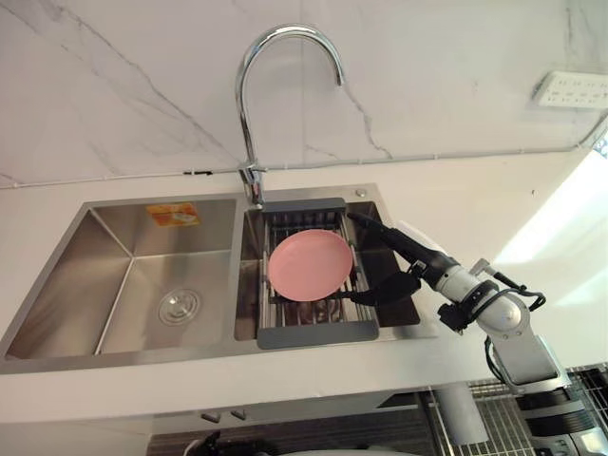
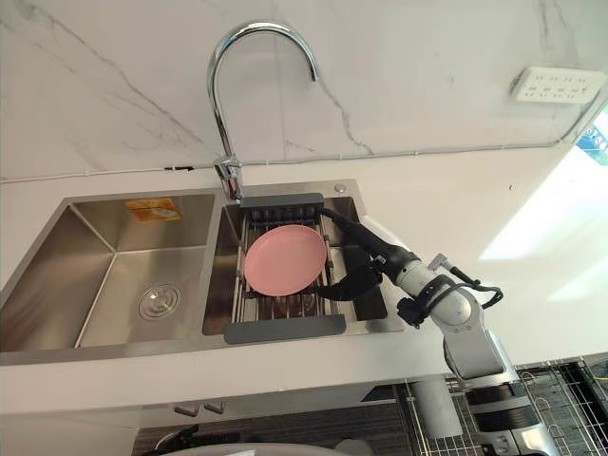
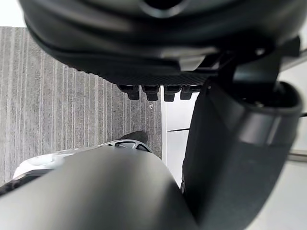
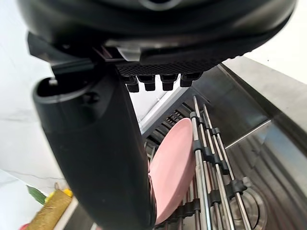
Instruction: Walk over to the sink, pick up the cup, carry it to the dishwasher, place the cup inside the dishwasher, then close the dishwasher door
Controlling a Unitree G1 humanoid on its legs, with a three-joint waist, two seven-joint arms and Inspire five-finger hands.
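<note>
Leaning tilted on the drying rack (image 1: 318, 332), the pink plate (image 1: 311, 264) sits over the right basin of the sink (image 1: 57, 353), in front of the faucet (image 1: 249, 114). The right hand (image 1: 418, 256) reaches in from the right with the arm stretched across the counter. It is spread wide, with the fingers (image 1: 372, 224) straight above the rack's far side and the thumb (image 1: 385, 290) low, just beside the plate's right edge. I cannot tell if they touch. The left hand (image 3: 158, 38) hangs relaxed over the floor (image 3: 72, 96) and holds nothing.
</note>
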